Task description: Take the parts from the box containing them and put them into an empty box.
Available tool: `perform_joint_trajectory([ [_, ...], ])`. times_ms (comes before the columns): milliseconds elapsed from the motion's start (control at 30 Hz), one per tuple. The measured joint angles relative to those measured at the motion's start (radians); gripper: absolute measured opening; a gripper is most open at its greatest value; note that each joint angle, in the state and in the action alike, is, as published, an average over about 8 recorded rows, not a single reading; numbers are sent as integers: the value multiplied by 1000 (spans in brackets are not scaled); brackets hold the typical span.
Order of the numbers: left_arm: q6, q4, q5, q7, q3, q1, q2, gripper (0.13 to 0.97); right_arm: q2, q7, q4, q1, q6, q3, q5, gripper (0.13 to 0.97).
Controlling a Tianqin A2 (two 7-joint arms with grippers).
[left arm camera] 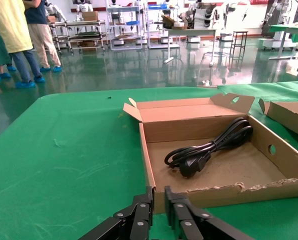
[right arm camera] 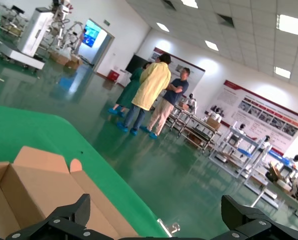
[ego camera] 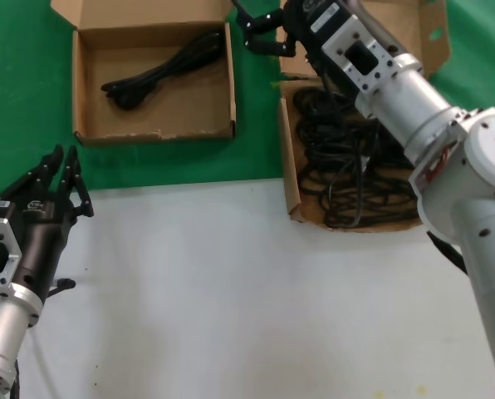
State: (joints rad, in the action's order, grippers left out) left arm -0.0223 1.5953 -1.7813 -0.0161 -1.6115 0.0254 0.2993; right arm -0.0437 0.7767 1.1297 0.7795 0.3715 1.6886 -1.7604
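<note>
Above the gap between cartons, our right gripper (ego camera: 262, 35) hangs wide and empty; one power cord (ego camera: 160, 71) lies in the shallow carton (ego camera: 152, 131), the rest (ego camera: 347, 170) in the deep carton (ego camera: 290, 166); left gripper (ego camera: 58, 181) waits narrow over the tabletop (ego camera: 231, 291).

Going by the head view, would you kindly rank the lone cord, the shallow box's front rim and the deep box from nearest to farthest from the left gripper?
From the left gripper:
1. Shallow box's front rim, just ahead of it.
2. Lone cord, lying inside that box.
3. Deep box, far across on the right, under the right gripper.
</note>
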Motion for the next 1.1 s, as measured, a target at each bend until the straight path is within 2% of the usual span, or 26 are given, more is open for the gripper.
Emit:
perform_joint_trajectory([
  [133, 1, 0, -1, 1, 1, -1, 0, 186, -11, -33, 20, -33, -16, -4, -2, 897],
  [300, 2, 1, -2, 2, 1, -3, 0, 252, -27, -82, 50, -83, -40, -9, -4, 948],
  [433, 4, 1, -3, 3, 2, -4, 0, 292, -41, -125, 76, -126, -60, -14, -6, 954],
  [700, 6, 1, -5, 5, 3, -7, 0, 463, -70, -211, 128, -211, -101, -24, -11, 966],
  [733, 6, 1, -5, 5, 3, -7, 0, 463, -73, -221, 134, -222, -106, -25, -11, 966],
  [1000, 9, 2, -7, 6, 5, -10, 0, 678, -101, -307, 186, -308, -147, -35, -16, 966],
  [1100, 10, 2, -8, 7, 5, -11, 0, 678, -112, -339, 205, -340, -162, -39, -17, 966],
])
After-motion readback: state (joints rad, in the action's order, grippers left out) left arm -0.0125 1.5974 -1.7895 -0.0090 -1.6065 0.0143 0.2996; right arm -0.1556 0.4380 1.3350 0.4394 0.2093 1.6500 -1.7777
